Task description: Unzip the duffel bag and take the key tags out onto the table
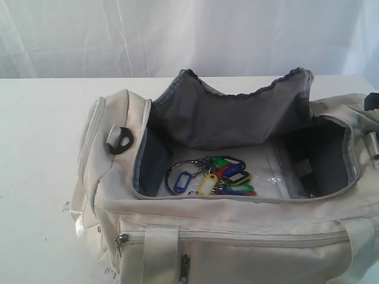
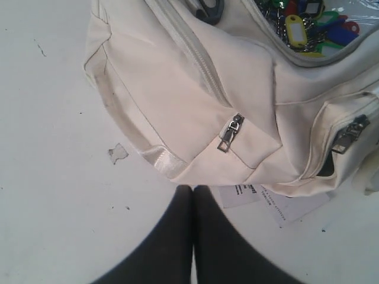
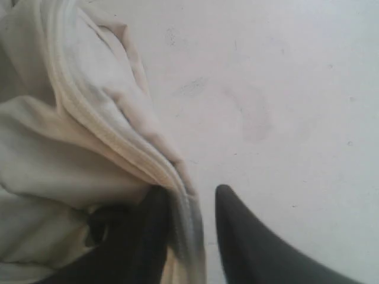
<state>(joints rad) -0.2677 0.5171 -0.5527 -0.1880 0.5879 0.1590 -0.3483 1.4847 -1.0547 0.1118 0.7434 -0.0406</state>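
The cream-white duffel bag [image 1: 237, 236] lies on the white table [image 1: 41, 148] with its main zip undone and the grey-lined flap standing up at the back. The key tags [image 1: 222, 177], green, blue, red and yellow on metal rings, rest on the bag's floor and show at the edge of the left wrist view [image 2: 302, 29]. My left gripper [image 2: 193, 189] is shut and empty, well above the table beside the bag's end. My right gripper [image 3: 192, 190] is open. A folded edge of the bag [image 3: 71, 148] lies between its jaws against one finger, with a gap to the other.
A black clip [image 1: 121, 141] sits on the bag's left end. A metal zipper pull [image 2: 231, 131] hangs on the end pocket. A printed paper label [image 2: 266, 198] pokes out from under the bag, and a small scrap [image 2: 117, 152] lies on the table. A white curtain hangs behind.
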